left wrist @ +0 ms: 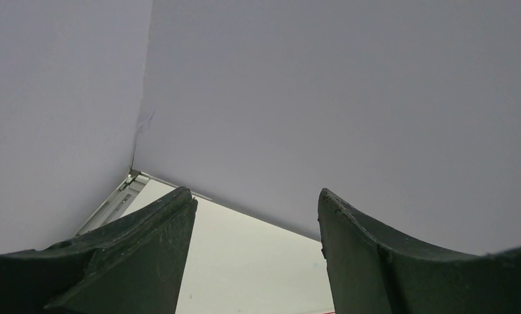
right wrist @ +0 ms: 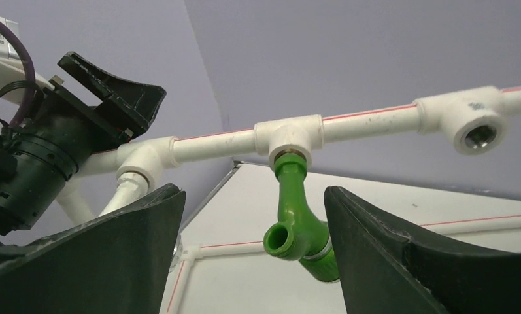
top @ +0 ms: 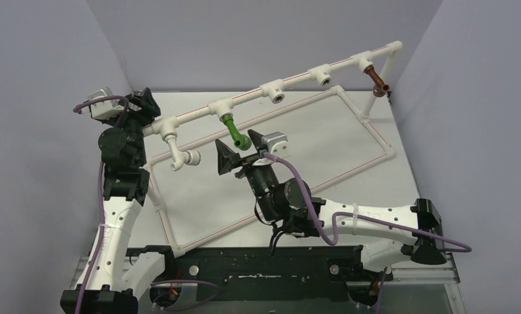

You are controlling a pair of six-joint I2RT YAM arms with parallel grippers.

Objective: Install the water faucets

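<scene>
Green faucet (top: 235,134) hangs seated in the pipe frame (top: 349,62) at 11 o'clock of centre. Reddish-brown faucet (top: 378,80) is seated at 2 o'clock. Installation looks near done.

Right gripper (right wrist: 251,193): jaws wide, flanking the green faucet, contact unclear. Left gripper (left wrist: 256,195): jaws wide, holding nothing.

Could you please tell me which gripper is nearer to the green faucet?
Right. The right gripper sits open just in front of the green faucet; the left gripper is at the left end of the pipe.
</scene>
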